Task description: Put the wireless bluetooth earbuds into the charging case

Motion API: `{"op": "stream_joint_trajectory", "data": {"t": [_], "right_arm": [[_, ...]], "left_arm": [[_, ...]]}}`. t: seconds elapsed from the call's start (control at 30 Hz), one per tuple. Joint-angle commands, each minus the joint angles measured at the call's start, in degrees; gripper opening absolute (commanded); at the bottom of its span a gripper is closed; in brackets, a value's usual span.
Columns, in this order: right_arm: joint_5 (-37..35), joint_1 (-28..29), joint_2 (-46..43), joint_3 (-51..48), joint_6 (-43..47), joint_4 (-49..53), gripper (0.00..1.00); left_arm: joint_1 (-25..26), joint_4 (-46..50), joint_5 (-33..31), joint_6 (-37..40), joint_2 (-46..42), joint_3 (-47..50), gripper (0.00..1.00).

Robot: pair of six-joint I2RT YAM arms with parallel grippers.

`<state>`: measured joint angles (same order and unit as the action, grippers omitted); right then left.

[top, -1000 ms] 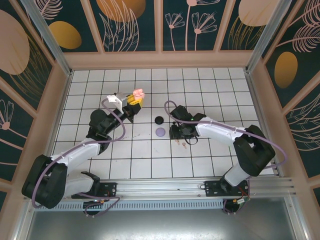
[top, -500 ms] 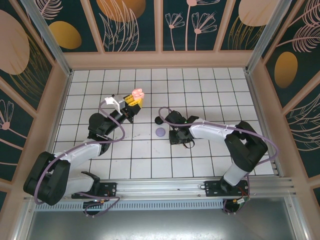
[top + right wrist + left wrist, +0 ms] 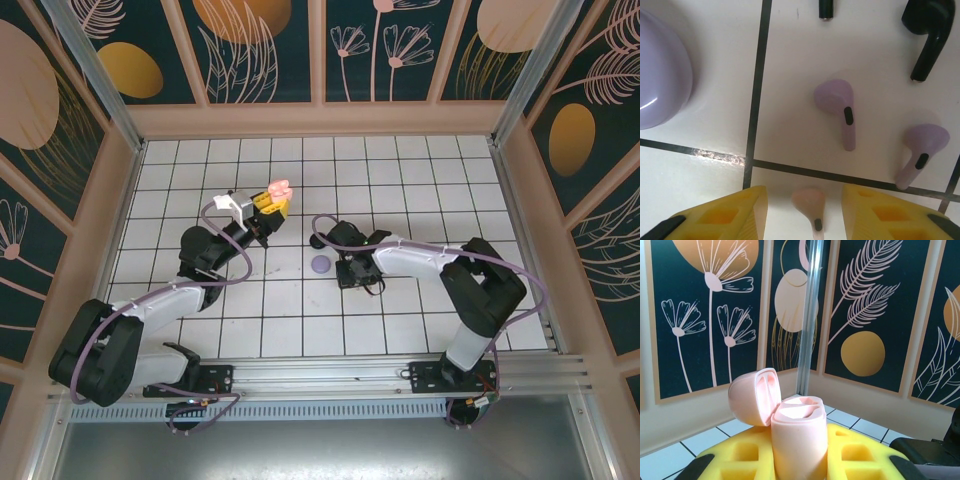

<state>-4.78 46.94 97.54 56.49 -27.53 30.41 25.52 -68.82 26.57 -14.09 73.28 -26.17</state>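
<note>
My left gripper (image 3: 268, 204) is shut on the pink charging case (image 3: 799, 437), held upright above the table with its lid (image 3: 752, 395) swung open to the left. My right gripper (image 3: 807, 215) is low over the tiles and open. One pink earbud (image 3: 809, 201) lies flat between its yellow fingertips (image 3: 725, 215), with a gap on each side. Two lilac earbuds (image 3: 837, 102) (image 3: 925, 145) lie just beyond it. Farther off lie a black earbud (image 3: 930, 25) and the stem of another (image 3: 826, 9). In the top view the right gripper (image 3: 357, 275) covers the buds.
A closed lilac case (image 3: 321, 264) sits just left of the right gripper, and its rounded edge (image 3: 660, 95) shows in the right wrist view. A black case (image 3: 317, 240) lies behind it, by the right arm's cable. Patterned walls enclose the tiled table (image 3: 280, 320).
The right gripper has come down over the earbuds, so the pink ones no longer show from above. Its jaws have narrowed slightly. The left gripper still holds the case up.
</note>
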Motion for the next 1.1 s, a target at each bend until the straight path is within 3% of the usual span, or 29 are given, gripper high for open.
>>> {"op": "stream_joint_trajectory", "data": {"t": [0.0, 0.73, 1.07], "right_arm": [[-1.38, 0.70, 1.01, 1.38, 0.72, 1.06, 0.43], [-1.99, 0.83, 3.43, 0.71, 0.46, 0.09, 0.37], [-1.53, 0.91, 2.49, 0.25, 0.46, -0.06, 0.24]], "left_arm": [[0.32, -2.56, 1.12, -0.94, 0.42, -0.98, 0.00], [0.50, -2.57, 1.64, -1.20, 0.53, -1.16, 0.00], [0.76, -2.22, 1.99, -1.21, 0.53, -1.25, 0.00]]}}
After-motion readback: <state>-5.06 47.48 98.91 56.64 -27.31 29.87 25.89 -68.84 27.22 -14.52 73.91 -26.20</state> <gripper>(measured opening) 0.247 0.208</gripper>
